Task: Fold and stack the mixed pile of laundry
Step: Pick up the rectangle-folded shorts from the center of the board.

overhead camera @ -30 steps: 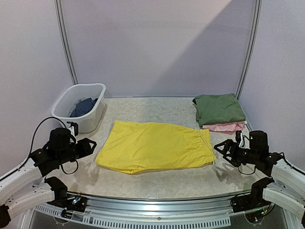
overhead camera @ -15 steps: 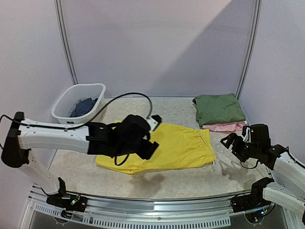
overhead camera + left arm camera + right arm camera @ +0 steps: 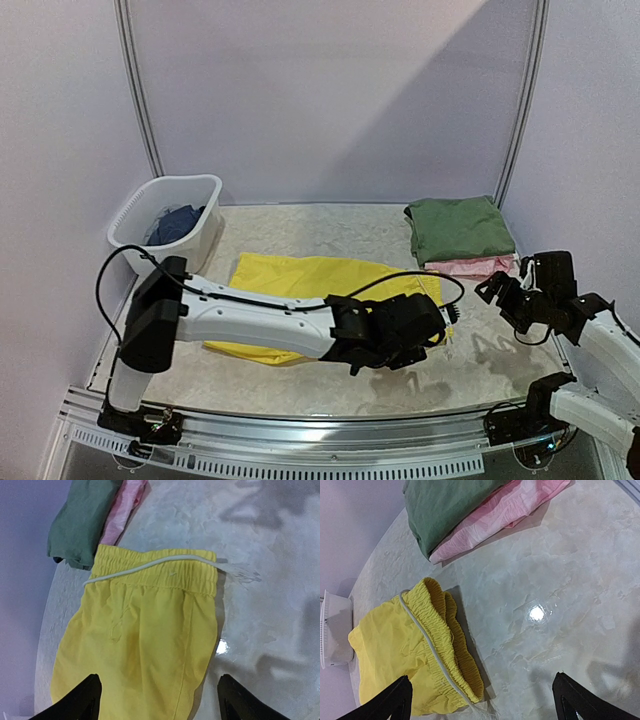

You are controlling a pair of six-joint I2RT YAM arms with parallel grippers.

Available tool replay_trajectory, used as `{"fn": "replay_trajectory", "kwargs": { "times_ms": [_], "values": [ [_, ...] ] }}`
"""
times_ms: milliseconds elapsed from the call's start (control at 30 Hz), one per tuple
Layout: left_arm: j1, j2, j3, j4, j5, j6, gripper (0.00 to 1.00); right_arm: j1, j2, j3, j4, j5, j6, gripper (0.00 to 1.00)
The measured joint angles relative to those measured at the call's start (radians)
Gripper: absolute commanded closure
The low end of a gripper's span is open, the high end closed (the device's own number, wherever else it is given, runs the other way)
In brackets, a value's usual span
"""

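The bright yellow shorts [image 3: 290,278] lie flat mid-table, with the waistband and white drawstring [image 3: 150,566] at their right end. My left arm reaches across them. Its gripper [image 3: 425,325] is open above the near right part of the shorts [image 3: 145,645], and the fingertips [image 3: 77,702] straddle the cloth without gripping it. My right gripper [image 3: 500,292] is open and holds nothing; it hovers right of the waistband [image 3: 445,645]. The folded olive-green top [image 3: 458,228] rests on the folded pink garment [image 3: 470,266] at the back right. A dark blue garment [image 3: 178,223] sits in the basket.
A white slotted basket [image 3: 150,205] stands at the back left; its edge [image 3: 332,630] also shows in the right wrist view. The green top [image 3: 450,505] and the pink garment [image 3: 505,510] are stacked near the right rear table edge. Purple walls enclose the table.
My left arm has swung from its rest at the left across the shorts to their right end, and its jaws have widened. My right gripper has lifted slightly and shifted right, still open.
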Motion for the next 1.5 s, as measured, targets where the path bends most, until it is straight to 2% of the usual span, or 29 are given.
{"fn": "replay_trajectory", "kwargs": {
  "times_ms": [167,267,433,567,700,767,933,1033,1233,1500],
  "values": [
    [-0.018,0.149,0.154,-0.023,-0.003,0.102,0.19,-0.014,-0.072,0.001,-0.047,0.036,-0.006,0.01],
    [-0.021,0.221,0.243,-0.037,-0.003,0.148,0.24,-0.016,-0.103,0.003,-0.067,0.053,-0.011,0.01],
    [-0.021,0.327,0.384,-0.06,0.0,0.205,0.26,-0.017,-0.114,0.008,-0.088,0.073,-0.028,0.01],
    [-0.014,0.405,0.472,-0.07,0.002,0.227,0.36,-0.017,-0.121,0.009,-0.108,0.077,-0.041,0.01],
    [-0.003,0.449,0.495,-0.072,0.01,0.24,0.48,-0.017,-0.138,0.009,-0.117,0.084,-0.048,0.01],
    [0.006,0.46,0.503,-0.06,0.01,0.245,0.6,-0.017,-0.142,0.008,-0.118,0.084,-0.049,0.01],
    [0.029,0.468,0.505,-0.045,0.016,0.245,0.87,-0.017,-0.137,0.007,-0.103,0.063,-0.043,0.01],
    [0.034,0.469,0.505,-0.024,0.013,0.248,0.99,-0.017,-0.109,0.006,-0.076,0.031,-0.036,0.01],
    [0.035,0.457,0.458,0.03,0.016,0.221,1.0,-0.017,-0.024,0.005,-0.02,-0.054,-0.036,0.01],
    [0.035,0.239,0.127,0.156,0.078,0.118,1.0,-0.018,0.077,0.005,0.088,-0.231,-0.016,0.01]
  ]
}}
